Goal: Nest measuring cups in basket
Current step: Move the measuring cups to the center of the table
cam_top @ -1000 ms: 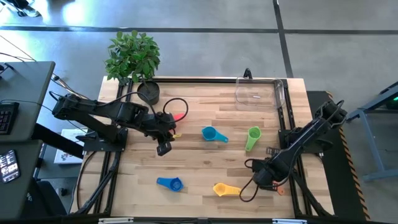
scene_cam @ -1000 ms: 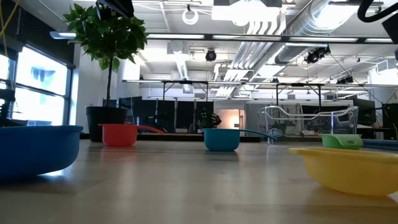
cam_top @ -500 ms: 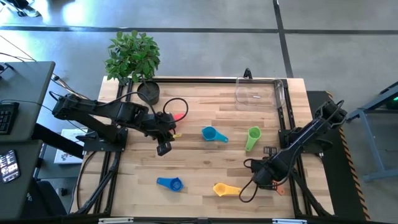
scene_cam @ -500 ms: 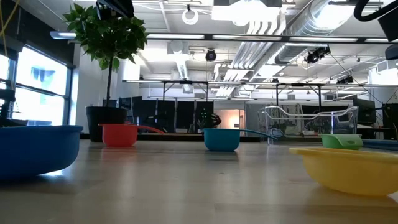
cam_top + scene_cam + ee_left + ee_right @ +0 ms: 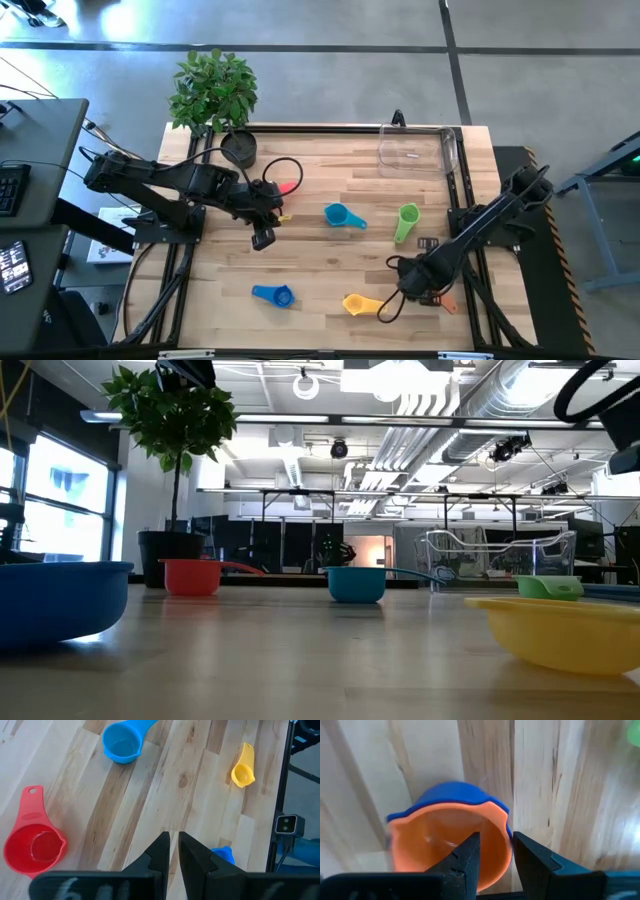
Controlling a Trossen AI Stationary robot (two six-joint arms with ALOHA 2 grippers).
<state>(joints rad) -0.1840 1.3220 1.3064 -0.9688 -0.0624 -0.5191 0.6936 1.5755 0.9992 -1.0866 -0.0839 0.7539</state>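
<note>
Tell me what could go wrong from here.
1. The right pincer is at the orange cup, which sits inside a blue cup; if only the orange one is gripped, the pair may separate on lifting.
2. The right arm's cable loop hangs close to the yellow cup and could drag it.
3. The basket is across the table at the far edge, so the carry is long.
The left pincer waits shut near the red cup.

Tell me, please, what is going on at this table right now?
The right gripper is low at the table's right edge, fingers astride the rim of an orange cup nested in a blue cup. The left gripper hangs shut beside the red cup. Teal, green and yellow cups lie loose; the basket looks empty.
</note>
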